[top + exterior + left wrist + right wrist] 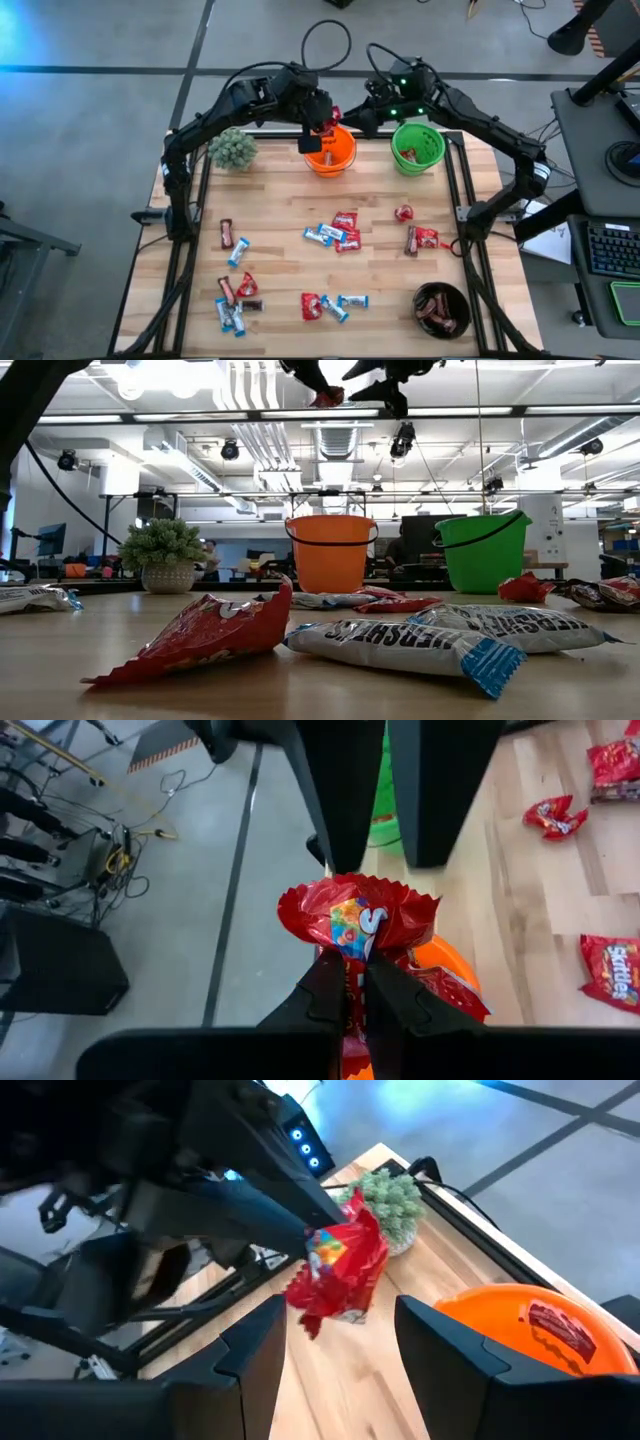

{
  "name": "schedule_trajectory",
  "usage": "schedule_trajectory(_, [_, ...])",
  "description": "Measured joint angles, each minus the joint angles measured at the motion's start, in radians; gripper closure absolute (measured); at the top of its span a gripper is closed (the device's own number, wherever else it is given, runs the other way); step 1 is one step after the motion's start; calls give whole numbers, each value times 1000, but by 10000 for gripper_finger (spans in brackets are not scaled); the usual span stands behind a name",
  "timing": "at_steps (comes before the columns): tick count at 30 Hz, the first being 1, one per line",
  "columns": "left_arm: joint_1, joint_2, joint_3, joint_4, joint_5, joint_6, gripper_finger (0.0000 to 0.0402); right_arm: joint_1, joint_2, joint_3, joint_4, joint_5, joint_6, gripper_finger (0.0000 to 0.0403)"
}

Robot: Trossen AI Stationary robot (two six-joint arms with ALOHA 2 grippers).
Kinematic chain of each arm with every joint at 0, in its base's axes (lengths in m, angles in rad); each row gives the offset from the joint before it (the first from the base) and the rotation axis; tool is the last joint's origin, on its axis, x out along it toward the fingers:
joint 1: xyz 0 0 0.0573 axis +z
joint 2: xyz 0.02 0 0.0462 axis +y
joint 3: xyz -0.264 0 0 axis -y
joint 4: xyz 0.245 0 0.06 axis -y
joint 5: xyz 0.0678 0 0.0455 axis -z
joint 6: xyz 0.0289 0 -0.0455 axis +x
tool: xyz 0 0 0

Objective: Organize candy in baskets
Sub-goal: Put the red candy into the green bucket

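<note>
My left gripper [357, 982] is shut on a red candy packet [355, 920], high over the orange pail [330, 150] at the table's far edge. My right gripper [340, 1350] is open and faces that packet [340, 1270] from the right; its fingers stand just short of it, one to each side. A red candy [560, 1330] lies inside the orange pail. The green pail [418, 147] stands to its right, and the black bowl [441, 308] with brown candies sits near right. Several red, blue-white and brown candies [335, 236] lie flat on the table. My left gripper pinches the red packet between its two fingers [325, 995], which slant down from the table's left. The packet's crumpled end [400, 910] sticks out past the fingertips. It is lifted clear, above the orange pail [450, 960].
A fuzzy green plant in a pot [232, 149] stands at the far left corner. Black frame rails [190, 250] run along the table's left and right sides. In the low view, candy packets [400, 645] lie close to the near edge.
</note>
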Motion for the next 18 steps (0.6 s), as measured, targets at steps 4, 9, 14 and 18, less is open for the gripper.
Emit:
schedule_trajectory(4, [3,0,0,4,42,1,401,0,23,0,10,19,-1,225])
schedule_trajectory(9, [3,5,0,6,44,5,401,0,38,0,30,15,-6,225])
schedule_trajectory(14, [3,5,0,9,44,15,401,0,44,0,37,14,-6,225])
schedule_trajectory(18, [3,5,0,12,43,21,401,0,47,0,62,14,-6,241])
